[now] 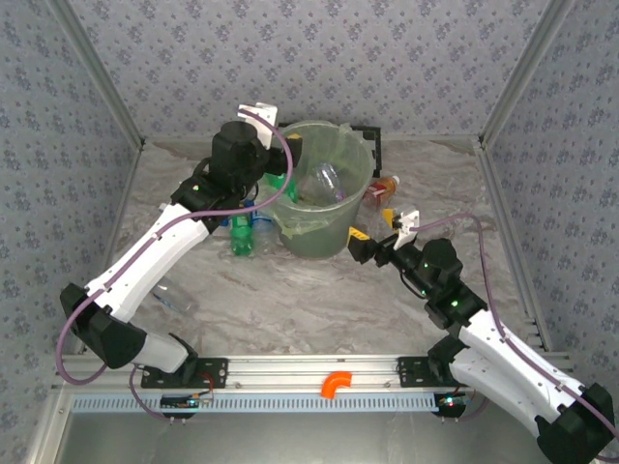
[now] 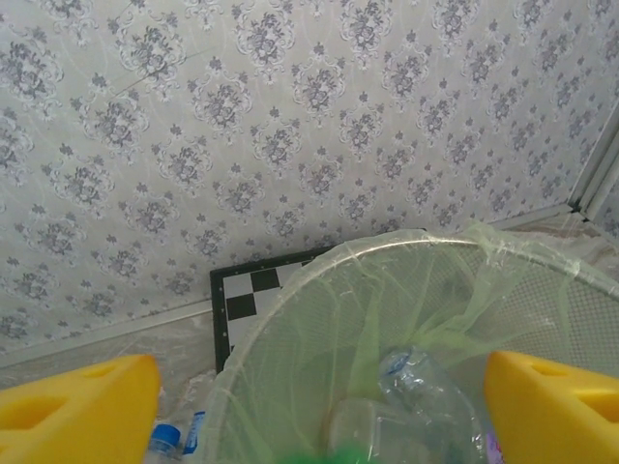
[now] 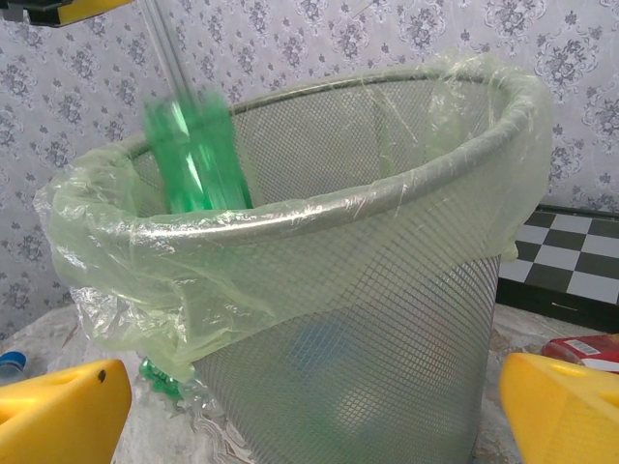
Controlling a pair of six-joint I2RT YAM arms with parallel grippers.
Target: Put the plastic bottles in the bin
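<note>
The bin (image 1: pixel 324 193) stands at the table's middle back, a pale green liner folded over its mesh wall (image 3: pixel 387 319). My left gripper (image 1: pixel 274 181) hangs over its left rim, open (image 2: pixel 319 387), and a green bottle (image 3: pixel 193 159) shows blurred just below it, inside the rim. Clear bottles (image 2: pixel 426 387) lie in the bin's bottom. Green and blue-capped bottles (image 1: pixel 242 235) lie on the table left of the bin, and a red-labelled bottle (image 1: pixel 384 190) on its right. My right gripper (image 1: pixel 366 246) is open in the air to the bin's right, its fingers (image 3: pixel 58 406) holding nothing.
A black-and-white checkerboard (image 2: pixel 247 295) leans behind the bin against the patterned back wall. A green bottle (image 3: pixel 160 372) sits by the bin's foot. An orange piece (image 1: pixel 336 385) sits on the front rail. Patterned walls close both sides.
</note>
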